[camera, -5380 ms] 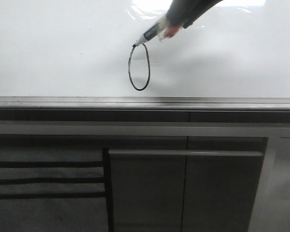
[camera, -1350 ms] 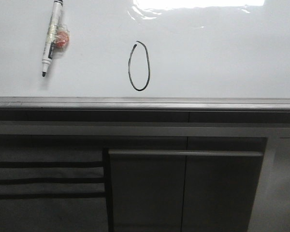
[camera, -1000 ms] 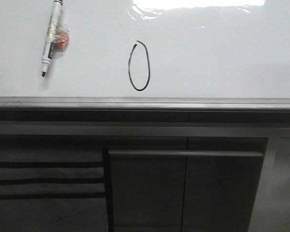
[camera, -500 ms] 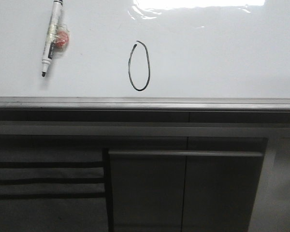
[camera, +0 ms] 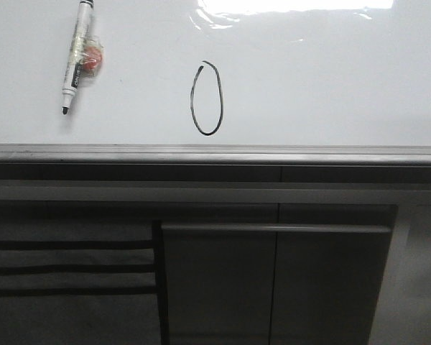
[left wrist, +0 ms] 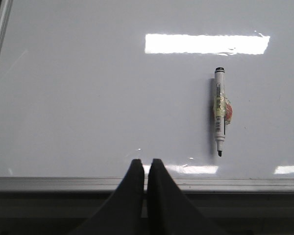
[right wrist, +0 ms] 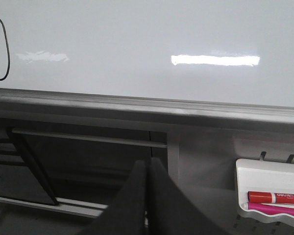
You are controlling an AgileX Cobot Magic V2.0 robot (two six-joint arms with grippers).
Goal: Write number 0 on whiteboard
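- L claw (left wrist: 147, 169): fingers pressed together, nothing between them; tips over the grey edge strip (left wrist: 63, 183) of the whiteboard (left wrist: 88, 98).
- Marker (left wrist: 219, 115) lies flat on the board ahead of L claw, off to one side, apart from it; uncapped, black tip toward the edge strip, tape + red blob on the barrel.
- Number 0 (camera: 206, 98): thin black oval, taller than wide, small gap at top; beyond the marker from L claw, well apart from both.
- R claw (right wrist: 147, 171): also closed, empty; sits in front of dark cabinet panels (right wrist: 88, 161), below board edge.
- 0 also seen at frame edge in R wrist view, far off to the side of R claw.
- White tray (right wrist: 272, 191) w/ red + pink markers near R claw, opposite side from the 0.
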